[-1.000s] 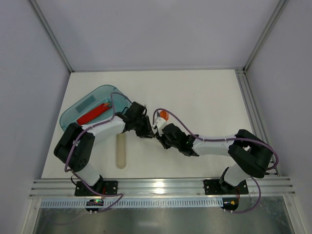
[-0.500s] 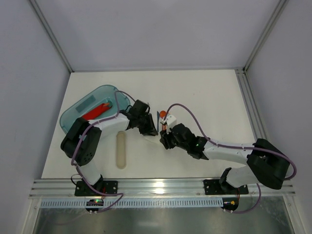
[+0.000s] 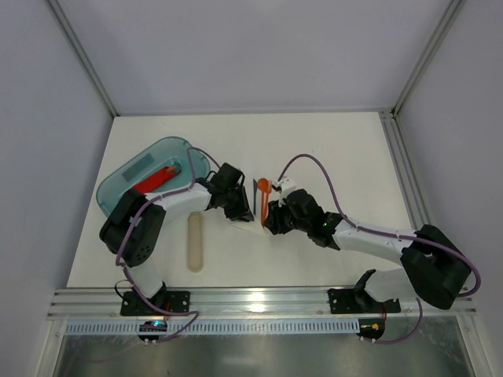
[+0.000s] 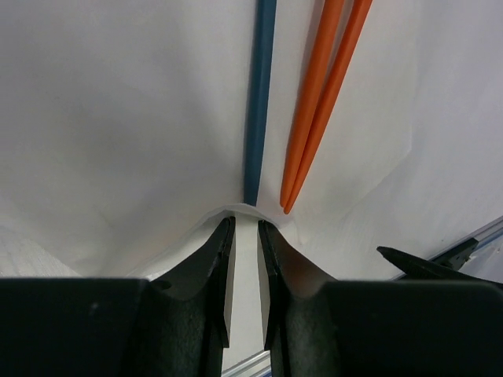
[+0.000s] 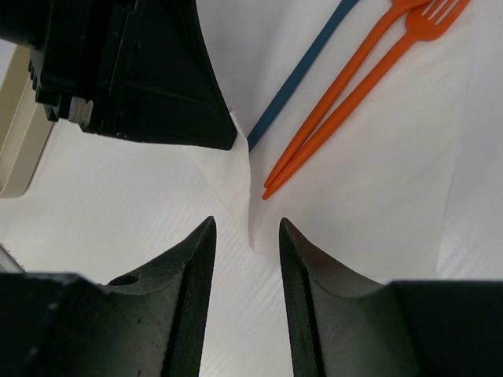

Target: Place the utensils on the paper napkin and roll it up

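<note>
White table (image 3: 330, 157), grey walls (image 3: 236, 55), paper napkin (image 4: 118, 118) bearing utensils (image 4: 314, 94), teal tray (image 3: 118, 184) far-left

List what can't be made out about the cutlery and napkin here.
- Head of the blue utensil: cut off by the top edge in both wrist views.
- Outline of the napkin: top view, the arms cover it.
- Whether the left gripper pinches the napkin: left wrist view, its fingertips hide the contact.

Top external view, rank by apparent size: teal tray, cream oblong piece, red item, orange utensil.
1. teal tray
2. cream oblong piece
3. red item, near tie with cream, partly covered
4. orange utensil, partly hidden
</note>
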